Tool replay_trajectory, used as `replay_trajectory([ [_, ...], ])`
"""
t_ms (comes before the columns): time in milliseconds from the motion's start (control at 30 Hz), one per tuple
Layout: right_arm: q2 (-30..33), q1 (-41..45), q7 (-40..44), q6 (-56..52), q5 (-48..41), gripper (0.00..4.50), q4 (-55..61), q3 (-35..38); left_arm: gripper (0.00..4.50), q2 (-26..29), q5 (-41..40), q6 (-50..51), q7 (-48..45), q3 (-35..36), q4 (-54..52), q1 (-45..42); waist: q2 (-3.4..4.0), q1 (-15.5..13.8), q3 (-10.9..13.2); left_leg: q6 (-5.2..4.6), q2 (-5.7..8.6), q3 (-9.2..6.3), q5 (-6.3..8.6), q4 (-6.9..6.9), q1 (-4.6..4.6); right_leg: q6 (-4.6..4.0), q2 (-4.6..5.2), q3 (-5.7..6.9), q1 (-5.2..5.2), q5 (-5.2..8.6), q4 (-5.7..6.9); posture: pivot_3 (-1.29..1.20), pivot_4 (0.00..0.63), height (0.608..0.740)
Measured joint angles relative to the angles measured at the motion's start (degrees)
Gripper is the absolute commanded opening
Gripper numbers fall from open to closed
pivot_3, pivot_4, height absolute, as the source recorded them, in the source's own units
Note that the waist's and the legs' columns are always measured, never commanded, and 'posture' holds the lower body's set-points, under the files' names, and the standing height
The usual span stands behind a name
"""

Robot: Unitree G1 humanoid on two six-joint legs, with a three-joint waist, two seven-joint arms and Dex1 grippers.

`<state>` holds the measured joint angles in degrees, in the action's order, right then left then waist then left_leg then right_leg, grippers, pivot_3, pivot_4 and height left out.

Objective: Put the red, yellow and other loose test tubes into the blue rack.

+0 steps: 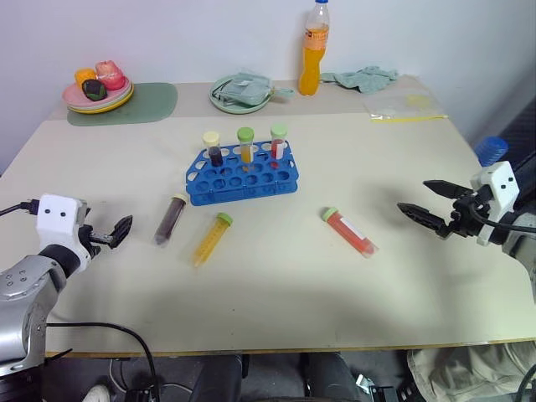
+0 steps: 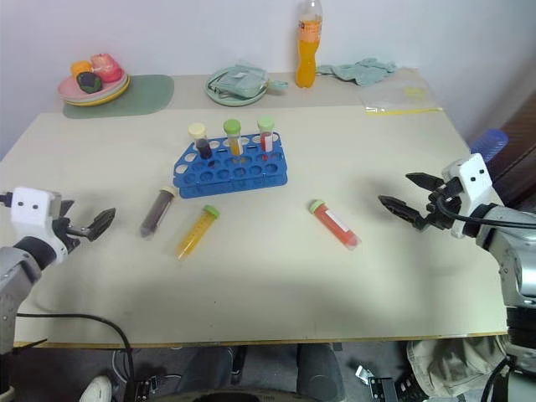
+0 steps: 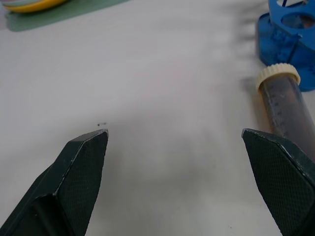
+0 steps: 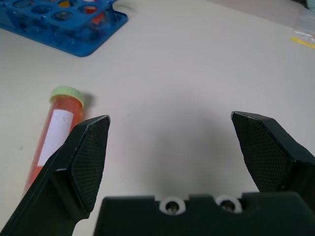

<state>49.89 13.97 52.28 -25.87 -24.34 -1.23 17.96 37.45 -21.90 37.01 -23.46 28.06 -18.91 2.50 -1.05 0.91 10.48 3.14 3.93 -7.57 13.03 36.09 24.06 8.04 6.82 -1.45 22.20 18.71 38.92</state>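
Three loose tubes lie flat on table (image 1: 276, 276) in front of blue rack (image 1: 241, 176): dark tube (image 1: 170, 219), yellow tube (image 1: 211, 239), red tube (image 1: 349, 232) (three others already upright in rack). Left claw (image 1: 117, 232) near dark tube, right claw (image 1: 429, 209) near red; both spread wide, empty, apparently ready to grab.

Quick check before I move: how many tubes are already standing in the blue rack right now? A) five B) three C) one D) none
B: three capped tubes stand upright in the back row of the blue rack, while the dark tube, the yellow tube and the red tube lie loose on the table in front of it.
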Motion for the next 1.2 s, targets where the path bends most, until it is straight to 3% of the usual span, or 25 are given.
replay_trajectory([
  [500, 0.17, 1.01, -3.51, -4.12, 1.86, 4.37, 2.46, -2.11, 4.5, -2.02, -2.72, 0.19, 0.16, -0.75, -2.5, -4.65, -0.01, -0.14, 0.0, 0.0, 0.01, -0.01, 0.0, 0.02, 0.01, 0.0, 0.01, 0.01, -0.01, 0.0, -0.01, 0.0, 0.15, 0.74],
  [800, 2.0, 1.13, -8.27, -21.84, -1.42, 4.37, 16.4, -3.34, 4.5, -4.93, -7.8, -0.1, -8.29, -14.43, -6.1, -9.91, 0.01, -0.01, 0.0, 0.0, 0.01, -0.01, 0.0, 0.02, 0.05, 0.0, -0.01, 0.01, 0.03, 0.0, -0.01, 0.0, 0.15, 0.74],
  [967, 3.2, 13.54, -12.26, -42.86, -4.56, 4.37, 20.75, -12.16, 4.5, -2.25, -5.94, -3.16, -15.86, -23.2, -5.52, -11.43, 0.07, 0.23, 0.0, 0.0, -0.01, 0.01, 0.0, 0.01, 0.05, -0.02, -0.02, 0.0, 0.06, 0.01, -0.01, 0.0, 0.15, 0.74],
  [1200, 2.64, 26.46, -14.51, -57.71, -4.41, 4.37, 18.42, -28.0, 4.5, -4.0, -4.24, -5.67, -19.83, -30.69, -4.28, -13.42, 0.07, -0.17, 0.0, -0.08, 0.06, -0.07, 0.04, 0.05, 0.33, 0.01, 0.04, 0.07, 0.13, -0.01, -0.29, 0.0, 0.15, 0.74],
])
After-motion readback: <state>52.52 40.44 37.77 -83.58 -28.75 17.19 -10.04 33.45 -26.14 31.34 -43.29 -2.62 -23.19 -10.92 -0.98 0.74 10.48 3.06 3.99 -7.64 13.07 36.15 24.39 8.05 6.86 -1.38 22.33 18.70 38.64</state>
